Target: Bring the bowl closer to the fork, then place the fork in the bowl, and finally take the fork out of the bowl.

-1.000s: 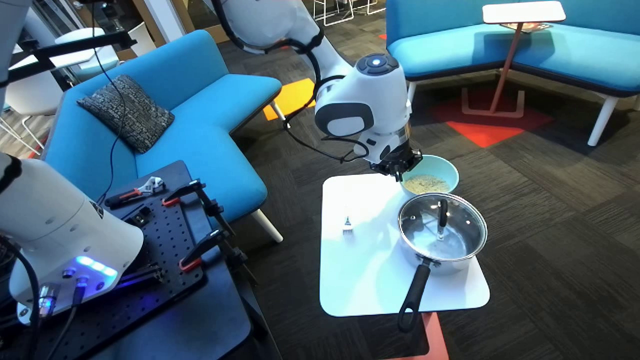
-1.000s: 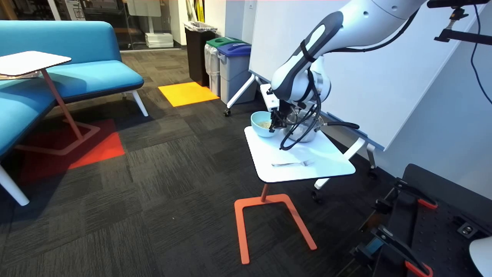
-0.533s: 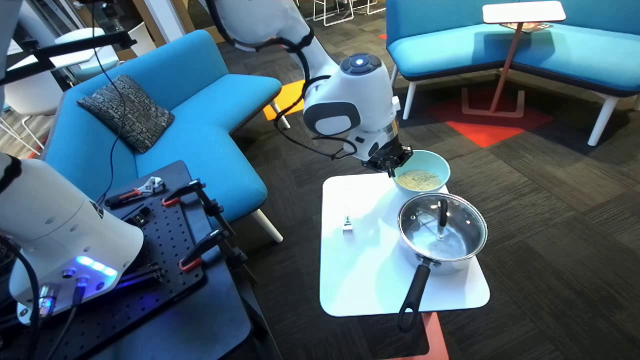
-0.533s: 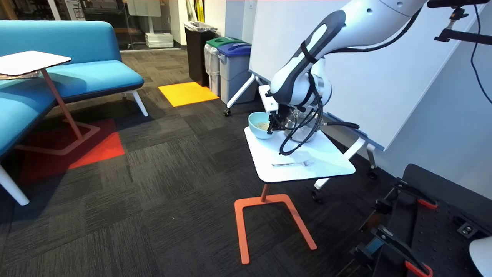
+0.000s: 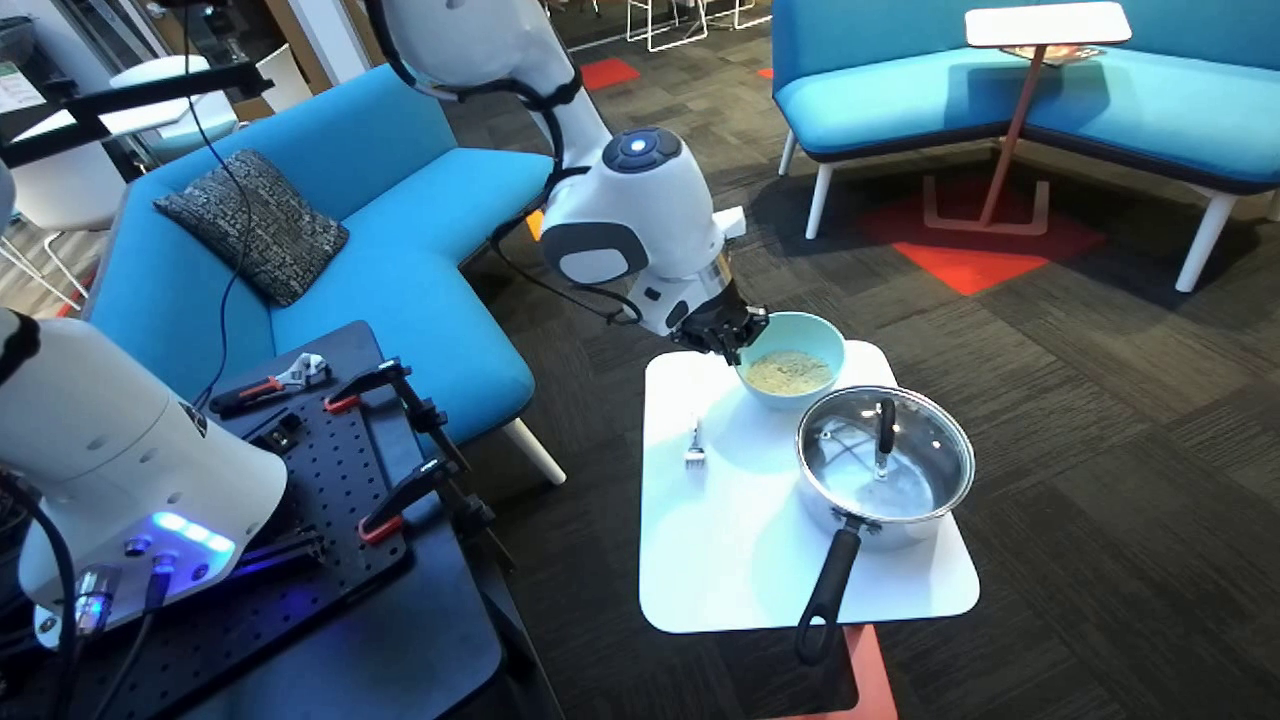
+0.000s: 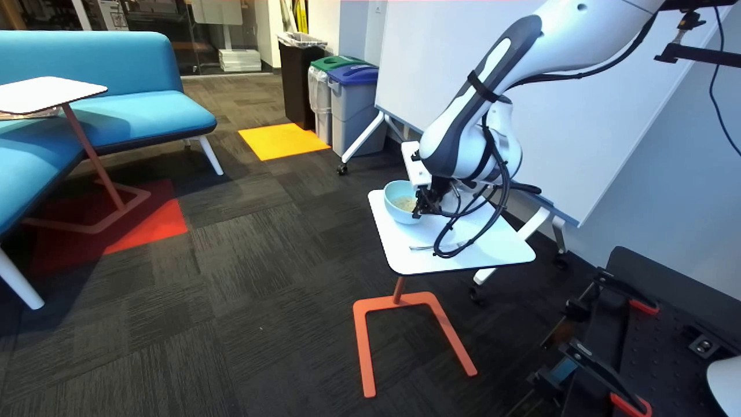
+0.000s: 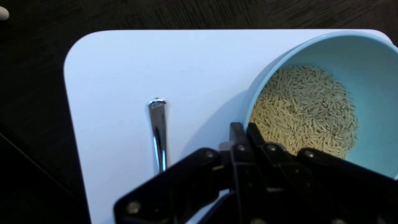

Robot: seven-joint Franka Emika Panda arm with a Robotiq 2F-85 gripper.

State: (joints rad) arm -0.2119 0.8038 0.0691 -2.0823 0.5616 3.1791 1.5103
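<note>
The pale blue bowl [image 5: 812,330] with rice in it is at the far side of the white table. It also shows in an exterior view [image 6: 395,211] and in the wrist view [image 7: 373,93]. My gripper [image 7: 245,126] is shut on the bowl's near rim, one finger inside and one outside; it also shows in both exterior views [image 5: 735,358] [image 6: 417,214]. I cannot tell whether the bowl's base touches the table. The silver fork [image 5: 695,452] lies beside the bowl, apart from it. Its handle [image 7: 158,121] shows in the wrist view; its tines are hidden there.
A metal pan [image 5: 900,535] with a glass lid and black handle stands close to the bowl on the small white table [image 5: 720,570]. The arm's cable [image 6: 492,220] hangs low over the table and part of the fork. A blue sofa [image 5: 410,290] stands nearby.
My gripper has moved the bowl from the table's far corner by the pan toward the fork, still holding its rim. Fork and pan have not moved.
</note>
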